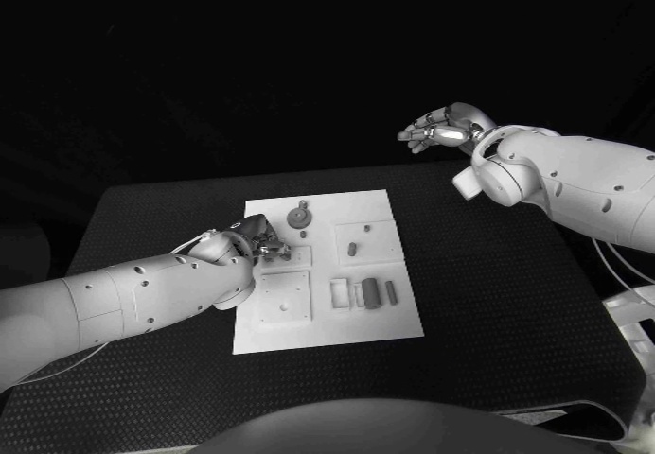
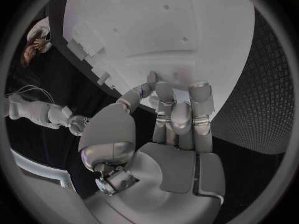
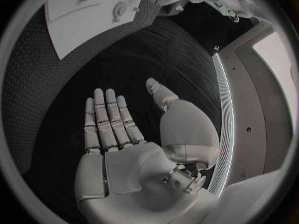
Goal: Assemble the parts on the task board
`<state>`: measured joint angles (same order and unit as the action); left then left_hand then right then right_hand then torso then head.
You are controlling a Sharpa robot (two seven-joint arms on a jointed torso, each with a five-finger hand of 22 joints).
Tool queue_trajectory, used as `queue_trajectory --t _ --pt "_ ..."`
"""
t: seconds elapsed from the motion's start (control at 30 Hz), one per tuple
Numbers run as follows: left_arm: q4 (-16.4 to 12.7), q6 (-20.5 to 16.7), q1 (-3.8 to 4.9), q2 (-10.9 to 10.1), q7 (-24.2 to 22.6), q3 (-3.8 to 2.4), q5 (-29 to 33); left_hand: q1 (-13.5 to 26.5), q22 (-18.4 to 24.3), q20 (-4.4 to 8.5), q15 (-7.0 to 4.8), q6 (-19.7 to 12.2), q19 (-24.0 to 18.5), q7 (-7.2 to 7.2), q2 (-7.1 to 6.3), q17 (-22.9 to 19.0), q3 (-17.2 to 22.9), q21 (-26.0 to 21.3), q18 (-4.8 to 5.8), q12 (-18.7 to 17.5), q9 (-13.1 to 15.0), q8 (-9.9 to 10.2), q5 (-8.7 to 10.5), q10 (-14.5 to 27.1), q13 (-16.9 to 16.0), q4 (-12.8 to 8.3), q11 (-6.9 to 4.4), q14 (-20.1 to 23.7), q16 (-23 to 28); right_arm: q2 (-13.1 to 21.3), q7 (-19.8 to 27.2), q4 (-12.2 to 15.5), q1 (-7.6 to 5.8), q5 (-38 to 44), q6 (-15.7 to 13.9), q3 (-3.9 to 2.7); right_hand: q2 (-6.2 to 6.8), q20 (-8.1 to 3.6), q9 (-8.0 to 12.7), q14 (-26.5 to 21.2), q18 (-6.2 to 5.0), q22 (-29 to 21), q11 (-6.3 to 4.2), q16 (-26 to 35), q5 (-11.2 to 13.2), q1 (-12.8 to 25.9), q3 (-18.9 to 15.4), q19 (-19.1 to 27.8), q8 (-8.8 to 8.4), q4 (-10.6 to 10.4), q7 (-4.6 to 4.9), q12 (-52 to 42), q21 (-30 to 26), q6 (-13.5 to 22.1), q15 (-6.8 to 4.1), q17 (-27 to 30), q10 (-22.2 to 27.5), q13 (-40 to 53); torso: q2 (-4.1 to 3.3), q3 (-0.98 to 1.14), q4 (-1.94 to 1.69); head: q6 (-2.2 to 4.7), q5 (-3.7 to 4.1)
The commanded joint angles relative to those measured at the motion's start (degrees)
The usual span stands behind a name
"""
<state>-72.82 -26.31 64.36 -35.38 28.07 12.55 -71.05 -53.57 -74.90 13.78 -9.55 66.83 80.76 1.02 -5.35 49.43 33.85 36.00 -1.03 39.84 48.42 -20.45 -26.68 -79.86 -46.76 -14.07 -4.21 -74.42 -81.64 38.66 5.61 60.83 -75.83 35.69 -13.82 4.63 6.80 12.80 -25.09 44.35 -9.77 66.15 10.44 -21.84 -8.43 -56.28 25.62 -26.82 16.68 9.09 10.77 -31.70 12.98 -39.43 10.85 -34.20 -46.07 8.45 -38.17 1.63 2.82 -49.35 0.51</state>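
The white task board (image 1: 342,322) lies mid-table. On it are a grey round-headed part (image 1: 300,216), a small peg (image 1: 352,250) and several grey blocks (image 1: 368,291). My left hand (image 1: 253,242) is at the board's left edge, fingers bent down with their tips on the board (image 2: 187,30). In the left wrist view the thumb meets the fingertips (image 2: 156,87), and what lies under them is hidden. My right hand (image 1: 444,128) hangs high beyond the table's far right, away from the board. It is part open with fingers side by side and slightly curled and holds nothing.
A square raised plate (image 1: 284,295) sits on the board's near left. The black table (image 1: 491,284) stretches right of the board. In the right wrist view the board (image 3: 74,15) lies far off, past the dark mat.
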Motion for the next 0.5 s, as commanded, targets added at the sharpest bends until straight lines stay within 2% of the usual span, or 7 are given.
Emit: queue_trajectory --t 0.03,0.5 --pt "-0.3 4.6 -0.76 0.7 -0.3 0.51 -1.3 -1.0 -1.3 0.99 -1.61 3.2 1.0 -0.82 0.70 0.0 1.0 0.4 -0.95 0.2 0.2 -0.1 -3.02 -1.5 -0.1 -1.2 -1.08 -0.8 -0.3 0.0 0.5 0.1 0.01 0.0 0.7 -0.02 0.08 0.02 0.1 -0.5 0.86 0.1 0.12 0.3 0.0 0.4 -0.1 0.2 0.30 -0.3 3.09 -0.3 -0.3 0.5 0.06 -0.1 0.4 -0.1 0.00 0.00 0.01 0.05 -0.05" --pt "-0.1 9.3 -0.75 1.4 -0.2 0.49 -8.3 -1.3 -1.3 0.98 -1.62 3.2 1.0 -0.83 0.62 0.0 1.2 0.5 -0.95 0.2 0.2 -0.1 -2.95 -1.4 -0.1 -1.2 -1.09 -0.8 -0.3 -0.1 0.5 0.1 0.01 0.0 0.7 -0.02 -0.02 0.05 0.1 -0.5 0.87 0.2 0.12 0.4 0.0 0.6 -0.2 0.1 0.33 -0.6 3.10 -0.3 -0.4 0.5 0.08 -0.1 0.4 -0.1 0.01 0.03 0.01 0.04 0.21"
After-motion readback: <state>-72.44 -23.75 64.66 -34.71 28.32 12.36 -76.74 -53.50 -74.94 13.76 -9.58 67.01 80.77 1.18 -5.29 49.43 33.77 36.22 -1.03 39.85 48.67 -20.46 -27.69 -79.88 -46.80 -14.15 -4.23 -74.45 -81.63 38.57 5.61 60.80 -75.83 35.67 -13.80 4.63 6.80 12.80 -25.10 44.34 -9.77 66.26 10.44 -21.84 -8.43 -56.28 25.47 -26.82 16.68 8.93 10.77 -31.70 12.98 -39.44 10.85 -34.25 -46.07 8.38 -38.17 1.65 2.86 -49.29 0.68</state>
